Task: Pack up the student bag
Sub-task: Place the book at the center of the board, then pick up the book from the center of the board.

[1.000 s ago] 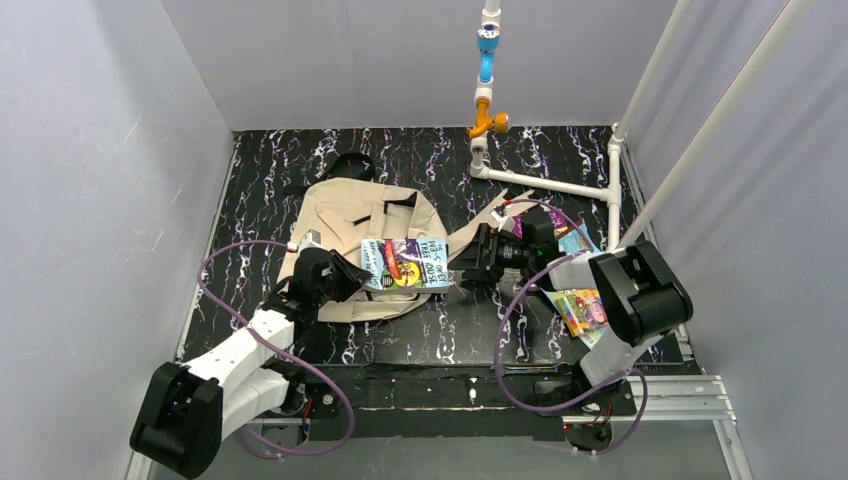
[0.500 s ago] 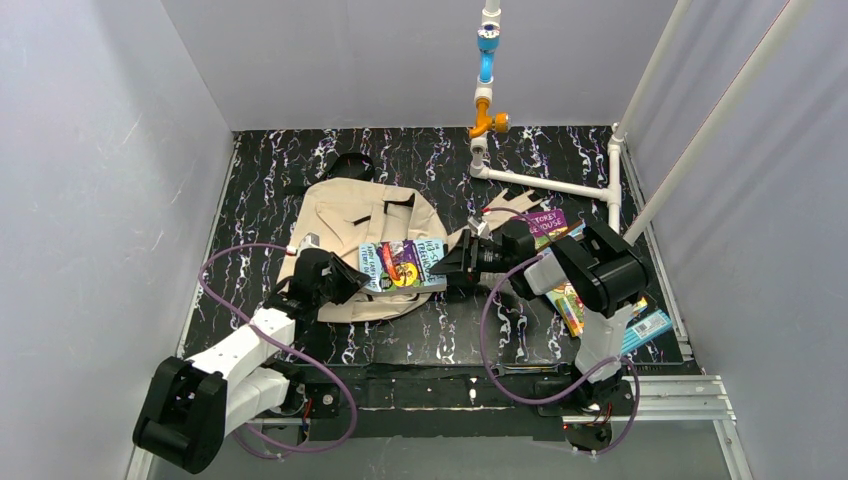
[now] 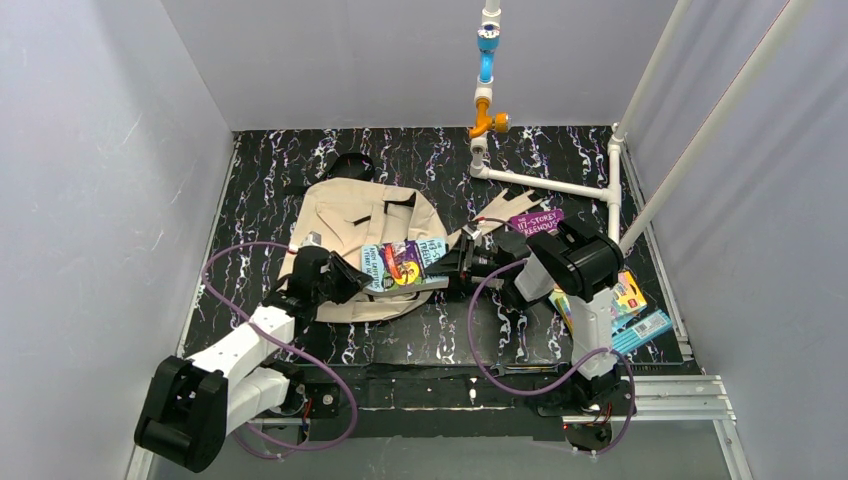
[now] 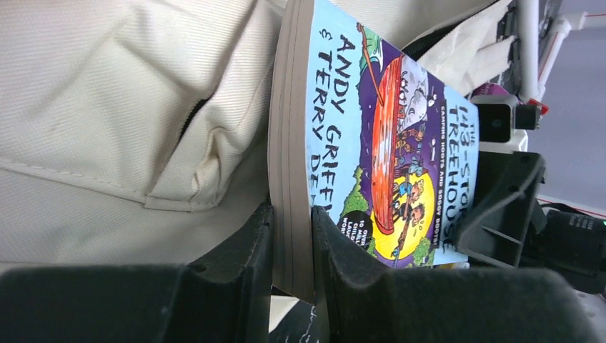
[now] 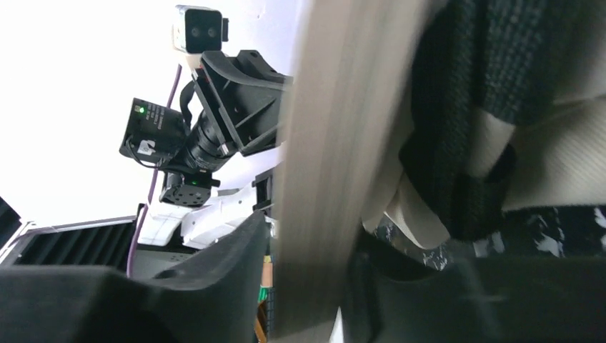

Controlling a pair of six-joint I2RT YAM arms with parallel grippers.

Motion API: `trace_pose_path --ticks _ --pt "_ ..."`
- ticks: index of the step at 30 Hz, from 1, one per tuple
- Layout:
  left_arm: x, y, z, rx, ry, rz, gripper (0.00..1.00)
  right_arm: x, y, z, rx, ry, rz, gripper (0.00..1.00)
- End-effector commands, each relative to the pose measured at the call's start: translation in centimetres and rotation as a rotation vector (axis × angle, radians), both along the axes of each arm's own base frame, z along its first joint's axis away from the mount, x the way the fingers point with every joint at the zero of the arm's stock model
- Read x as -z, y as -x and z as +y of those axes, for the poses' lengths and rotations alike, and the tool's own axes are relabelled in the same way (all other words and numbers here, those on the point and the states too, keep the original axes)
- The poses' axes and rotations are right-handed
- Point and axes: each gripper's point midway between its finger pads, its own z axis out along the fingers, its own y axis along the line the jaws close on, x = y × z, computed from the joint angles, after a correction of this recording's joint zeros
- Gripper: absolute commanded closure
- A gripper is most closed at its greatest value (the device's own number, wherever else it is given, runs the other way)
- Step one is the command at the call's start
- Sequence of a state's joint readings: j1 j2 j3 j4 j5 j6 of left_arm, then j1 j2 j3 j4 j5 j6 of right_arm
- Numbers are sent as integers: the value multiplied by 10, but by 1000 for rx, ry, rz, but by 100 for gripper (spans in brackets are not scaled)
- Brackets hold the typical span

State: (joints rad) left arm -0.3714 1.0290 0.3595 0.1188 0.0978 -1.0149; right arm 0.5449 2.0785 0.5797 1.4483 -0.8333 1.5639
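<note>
The beige student bag lies flat at centre left of the black mat. A blue and purple Treehouse book rests tilted across its lower right part. My left gripper is shut on the book's left page edge, with the bag's cloth just beside it. My right gripper reaches in from the right. The book's blurred page block stands between its open jaws, with a thin gap at the left finger. Beige bag cloth and a black strap lie behind.
A purple book lies behind the right arm, and other colourful books sit at the mat's right edge. A white pipe frame with an orange and blue tap stands at the back right. Grey walls enclose three sides.
My right arm has swung left up to the book and its jaws have narrowed around the right edge. The book has stayed in about the same place. The left grip is unchanged.
</note>
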Motion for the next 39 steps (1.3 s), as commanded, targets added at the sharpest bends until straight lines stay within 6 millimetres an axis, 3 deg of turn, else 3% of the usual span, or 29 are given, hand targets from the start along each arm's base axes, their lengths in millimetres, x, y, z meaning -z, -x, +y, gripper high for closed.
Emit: trace_pose_path --ticks 1,4,6,8,10,13,15,17,19,21,25,29,35,39 --pt "-23 5 -24 148 61 -30 100 -53 -10 10 4 -141 -234 67" --pt "-41 5 -33 235 67 -87 100 -56 -13 0 24 -122 -230 98" --pt "-53 5 -38 276 81 -121 97 -49 -13 -14 23 -76 -217 99" --pt "-66 5 -40 305 78 -155 79 -43 -14 -33 30 -35 -209 99" --pt "-79 -3 -35 302 21 -185 59 -52 -13 -54 51 -33 -216 99" --pt "-88 -9 -31 335 -58 -205 43 -64 -15 -81 82 22 -256 99" --pt "-92 -17 -38 353 -99 -221 32 -50 -25 -99 111 210 -293 99" --pt "-90 -19 -53 405 -199 -223 27 -22 -31 -133 137 581 -331 99" --pt "-87 -24 -69 443 -332 -228 27 -26 -38 -159 191 762 -391 99" --pt "-71 -28 -71 414 -440 -155 32 -35 -41 -172 240 826 -415 99" --pt "-50 -43 -72 369 -520 -67 51 -50 -35 -175 250 835 -424 99" --pt "-44 -46 -80 373 -494 -72 66 -64 -36 -173 265 811 -464 99" --pt "-31 -46 -88 395 -471 -58 65 -81 -41 -163 251 751 -483 99" --pt "-11 -47 -98 435 -468 -7 67 -98 -45 -164 262 754 -521 99"
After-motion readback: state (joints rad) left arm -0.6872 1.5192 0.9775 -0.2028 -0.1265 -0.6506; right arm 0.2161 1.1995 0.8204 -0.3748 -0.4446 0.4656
